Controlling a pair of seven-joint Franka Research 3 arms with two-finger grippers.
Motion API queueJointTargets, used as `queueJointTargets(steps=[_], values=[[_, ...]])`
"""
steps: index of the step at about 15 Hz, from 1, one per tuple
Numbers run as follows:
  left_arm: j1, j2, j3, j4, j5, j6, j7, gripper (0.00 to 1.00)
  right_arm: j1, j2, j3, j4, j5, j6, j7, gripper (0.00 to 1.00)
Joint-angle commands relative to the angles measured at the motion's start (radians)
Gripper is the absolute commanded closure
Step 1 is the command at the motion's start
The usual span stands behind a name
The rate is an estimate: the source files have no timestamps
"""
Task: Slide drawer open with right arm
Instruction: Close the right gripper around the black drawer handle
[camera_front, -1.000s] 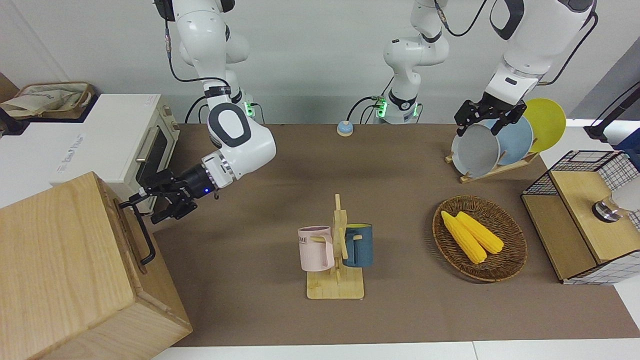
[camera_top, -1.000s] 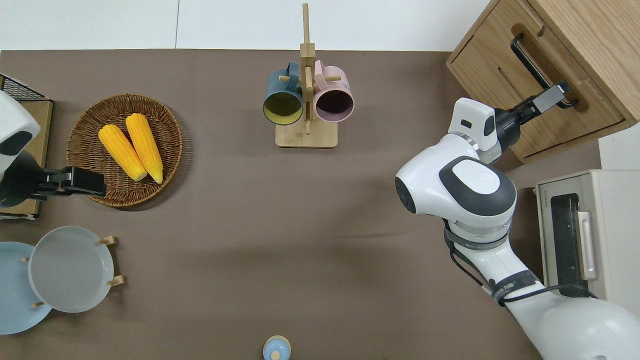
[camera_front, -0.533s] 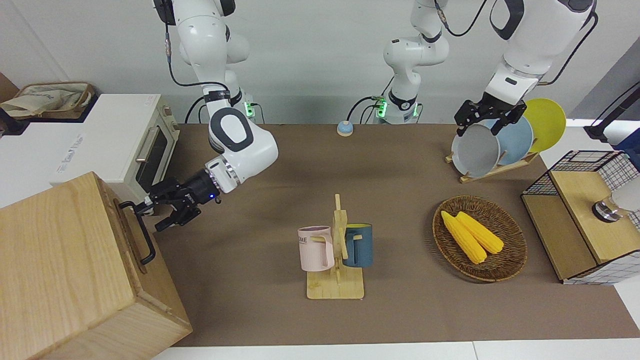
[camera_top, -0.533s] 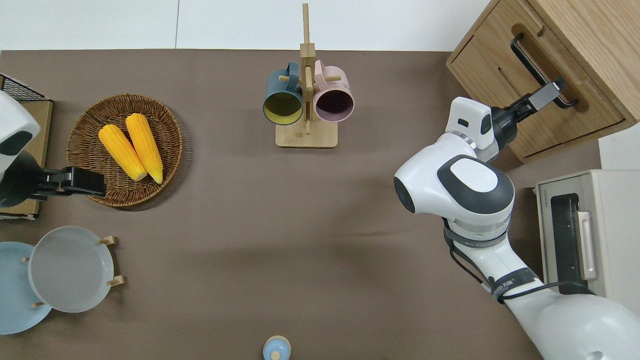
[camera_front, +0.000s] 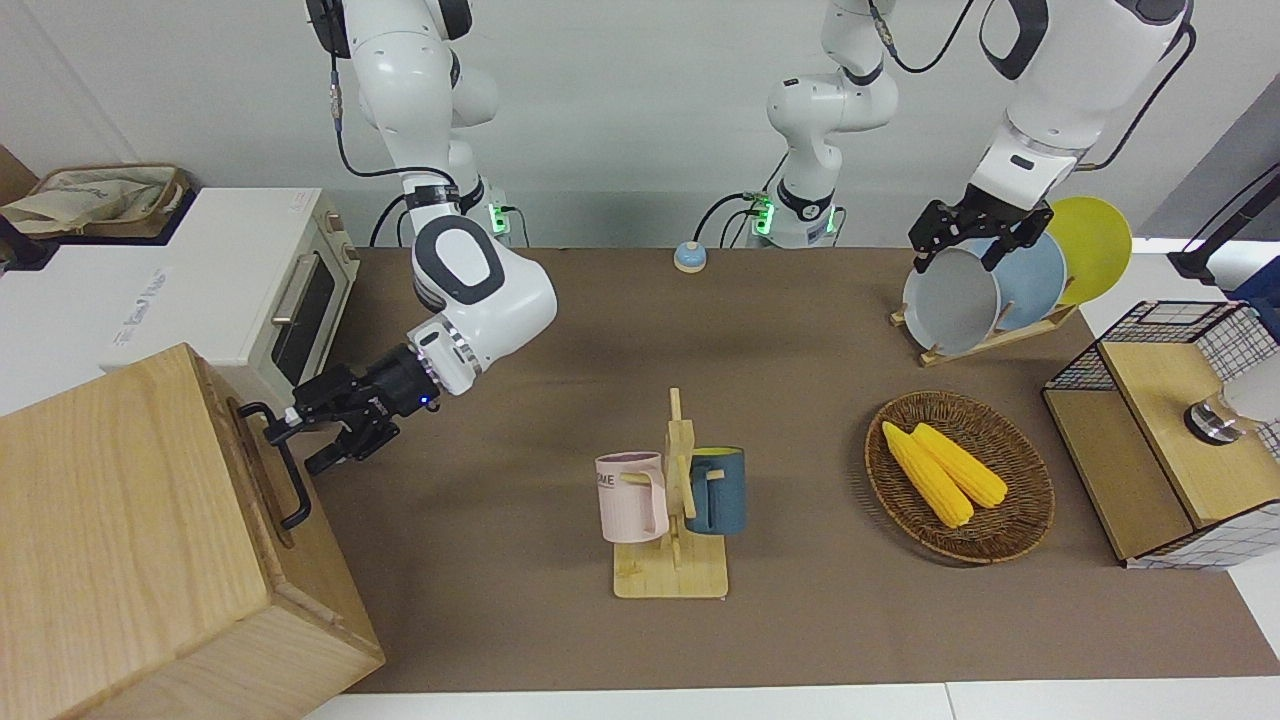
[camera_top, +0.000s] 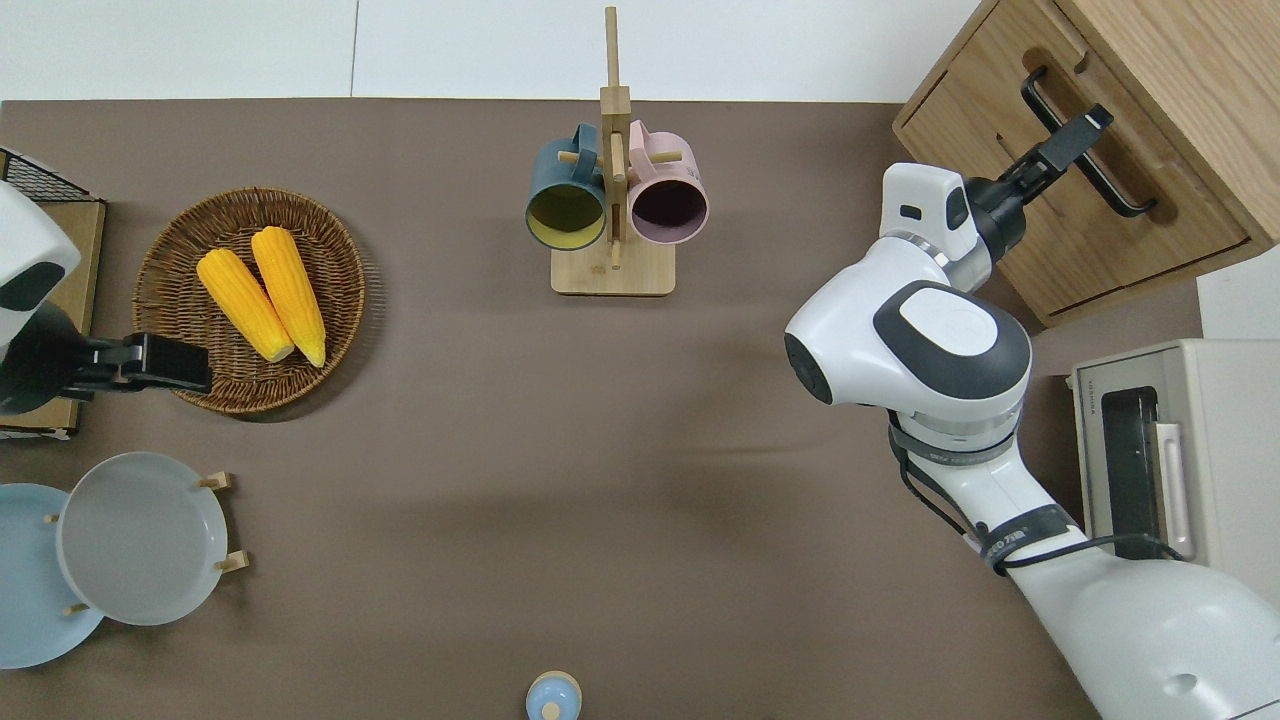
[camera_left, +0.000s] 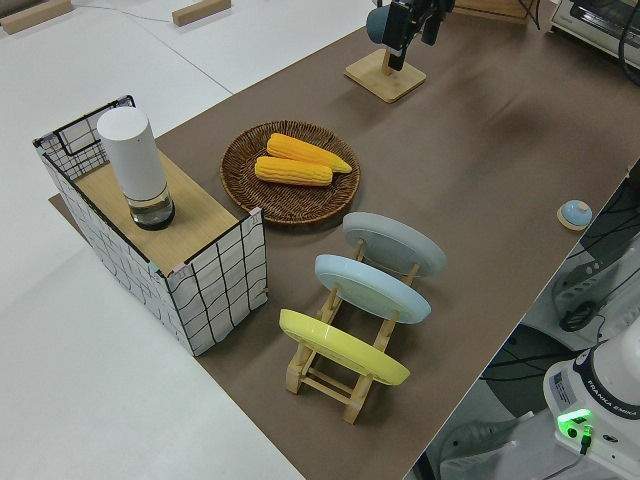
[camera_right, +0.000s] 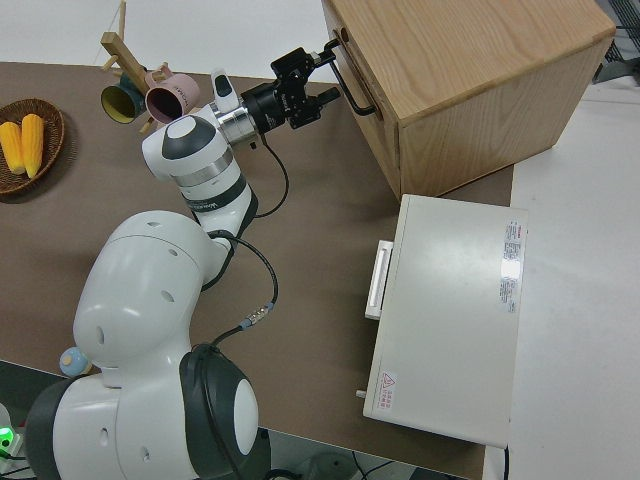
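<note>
- The drawer (camera_top: 1040, 175) sits in the big light-wood box (camera_front: 120, 540) at the right arm's end of the table, at the corner farthest from the robots; its flat front shows no gap around it, so it looks shut; the black loop handle (camera_top: 1085, 140) runs along the top of that front
- The right gripper (camera_top: 1072, 138) is at the handle, over the drawer front; its fingers are spread, with one fingertip (camera_front: 283, 425) up against the bar and the other (camera_front: 322, 462) lower and apart from it, so nothing is clamped
- The right arm (camera_top: 915, 350) reaches in from the robots' side, elbow bent, wrist pointing at the box
- The white toaster oven (camera_front: 210, 290) stands just beside the box, nearer to the robots
- The wooden mug rack (camera_front: 675, 520) is mid-table, carrying a pink mug (camera_front: 632, 497) and a dark blue mug (camera_front: 718, 490)
- The wicker basket (camera_front: 960, 478) with two corn cobs (camera_front: 945, 472) lies toward the left arm's end; nearer to the robots is a plate rack (camera_left: 350, 330) with grey, blue and yellow plates standing on edge
- The wire-mesh shelf (camera_left: 160, 240) stands at the left arm's end with a white cylinder (camera_left: 135, 165) on it
- The left gripper (camera_top: 165, 365) is parked; its fingers are spread wide open
- A small blue bell (camera_top: 553, 697) rests at the table edge nearest the robots
</note>
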Motion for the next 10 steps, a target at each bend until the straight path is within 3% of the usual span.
queueJointTargets(steps=[1, 2, 3, 4, 5, 6, 10], values=[[-0.005, -0.01, 0.005, -0.005, 0.011, -0.013, 0.007, 0.0, -0.005, 0.027, -0.013, 0.025, -0.029, 0.013, -0.008, 0.053], [-0.005, -0.01, 0.003, -0.005, 0.011, -0.011, 0.007, 0.0, -0.005, 0.027, -0.014, 0.025, -0.029, 0.013, -0.013, 0.08], [-0.006, -0.01, 0.005, -0.005, 0.011, -0.013, 0.007, 0.0, -0.005, 0.027, -0.014, 0.023, -0.03, 0.009, -0.022, 0.324], [-0.005, -0.01, 0.005, -0.005, 0.011, -0.013, 0.007, 0.0, -0.005, 0.027, -0.014, 0.023, -0.03, 0.007, -0.023, 0.706], [-0.005, -0.01, 0.005, -0.005, 0.011, -0.013, 0.007, 0.0, -0.005, 0.027, -0.014, 0.025, -0.03, 0.007, -0.025, 0.948], [-0.005, -0.01, 0.003, -0.005, 0.011, -0.011, 0.007, 0.0, -0.005, 0.027, -0.016, 0.025, -0.032, 0.006, -0.025, 0.999], [-0.005, -0.01, 0.005, -0.005, 0.011, -0.013, 0.007, 0.0, -0.006, 0.027, -0.017, 0.026, -0.032, 0.007, -0.025, 1.0]])
